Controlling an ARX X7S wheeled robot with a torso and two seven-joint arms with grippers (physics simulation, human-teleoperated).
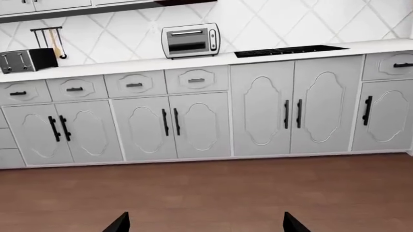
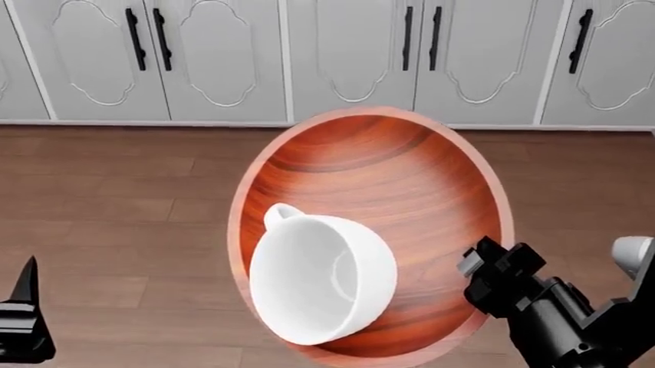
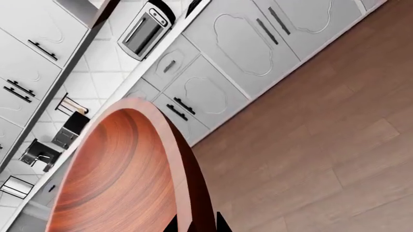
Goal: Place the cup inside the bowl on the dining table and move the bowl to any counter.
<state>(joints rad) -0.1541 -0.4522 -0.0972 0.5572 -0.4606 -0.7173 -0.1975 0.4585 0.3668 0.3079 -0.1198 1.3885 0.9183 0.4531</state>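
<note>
The reddish-brown wooden bowl (image 2: 409, 184) hangs tilted in the air over the wood floor. The white cup (image 2: 317, 280) lies inside it, leaning on the lower wall with its handle up. My right gripper (image 2: 483, 267) is shut on the bowl's right rim. In the right wrist view the rim of the bowl (image 3: 116, 174) runs between the two fingertips of that gripper (image 3: 195, 223). My left gripper (image 1: 206, 224) is open and holds nothing; it sits low at the left in the head view (image 2: 26, 307). The counter (image 1: 193, 62) lies ahead above grey cabinets. The dining table is out of view.
On the counter stand a toaster oven (image 1: 190, 40), a dark toaster (image 1: 26, 60) and a black cooktop (image 1: 287, 50). Grey cabinet doors (image 2: 348, 54) with black handles face me across a strip of brown wood floor (image 2: 123, 199).
</note>
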